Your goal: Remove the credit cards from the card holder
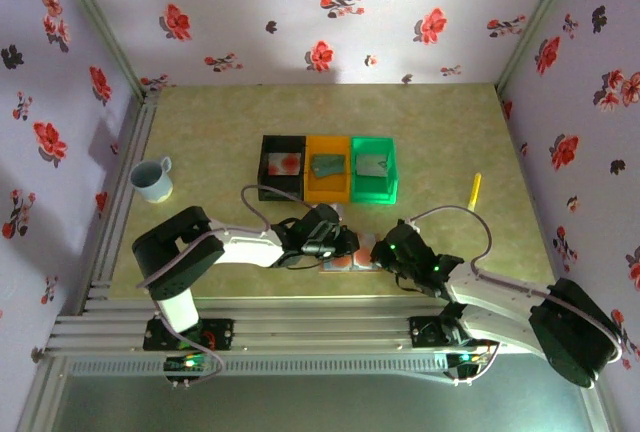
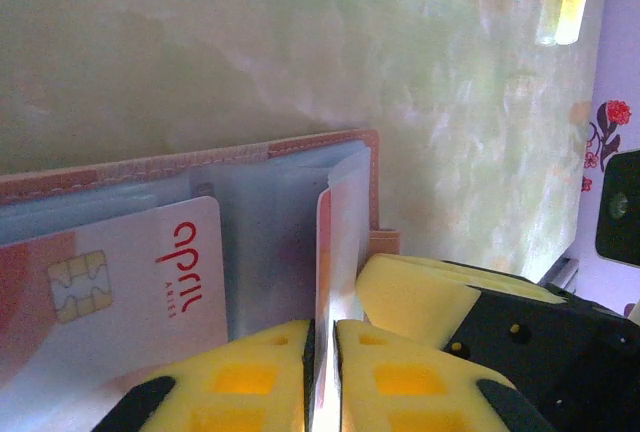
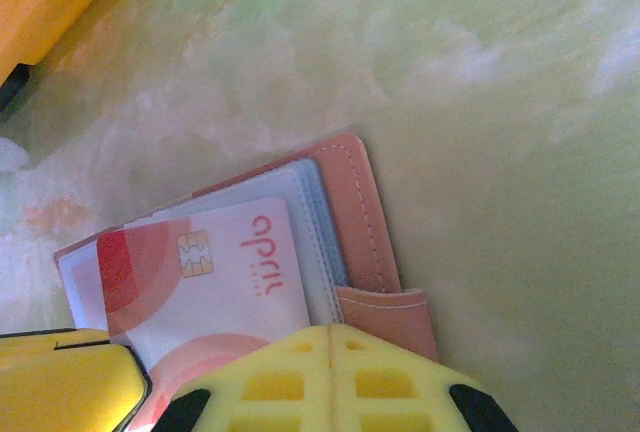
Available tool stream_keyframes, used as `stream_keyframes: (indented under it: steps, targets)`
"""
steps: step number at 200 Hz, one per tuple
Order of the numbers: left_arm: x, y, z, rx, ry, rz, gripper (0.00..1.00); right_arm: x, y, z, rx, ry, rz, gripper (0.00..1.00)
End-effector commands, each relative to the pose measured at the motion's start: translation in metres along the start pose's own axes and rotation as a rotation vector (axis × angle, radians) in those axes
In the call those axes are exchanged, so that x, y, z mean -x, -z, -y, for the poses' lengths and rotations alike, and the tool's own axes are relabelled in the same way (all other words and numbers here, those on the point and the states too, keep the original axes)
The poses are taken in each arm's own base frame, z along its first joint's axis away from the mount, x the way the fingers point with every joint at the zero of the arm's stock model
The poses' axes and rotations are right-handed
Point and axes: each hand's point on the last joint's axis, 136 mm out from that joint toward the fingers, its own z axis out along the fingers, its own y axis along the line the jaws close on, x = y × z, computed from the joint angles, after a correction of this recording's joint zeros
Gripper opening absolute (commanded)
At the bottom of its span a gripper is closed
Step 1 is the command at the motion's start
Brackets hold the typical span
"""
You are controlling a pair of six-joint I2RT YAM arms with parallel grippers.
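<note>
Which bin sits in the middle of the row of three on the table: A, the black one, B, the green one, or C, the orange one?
C: in the overhead view the orange bin stands between the black bin on its left and the green bin on its right.

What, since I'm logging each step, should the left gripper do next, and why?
Probably close the left gripper firmly on the thin pale credit card edge standing between its fingers, then draw it out of the pinkish-tan folding card holder. The shut right gripper appears to press that holder against the table.
</note>
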Motion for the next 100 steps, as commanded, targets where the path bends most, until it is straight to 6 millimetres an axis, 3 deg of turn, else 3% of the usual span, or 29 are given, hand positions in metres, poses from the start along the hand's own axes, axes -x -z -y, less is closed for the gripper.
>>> stream_keyframes:
  steps: [1,100]
  targets:
    - [-0.0020,0.0046,0.0125,-0.052,-0.002,0.003,0.13,-0.0125,0.0007,0.0328,-0.105,-0.011,-0.038,0.00]
    - [-0.0072,0.0043,0.0153,-0.065,-0.006,-0.003,0.06,-0.0124,0.0014,0.0310,-0.095,-0.020,-0.038,0.00]
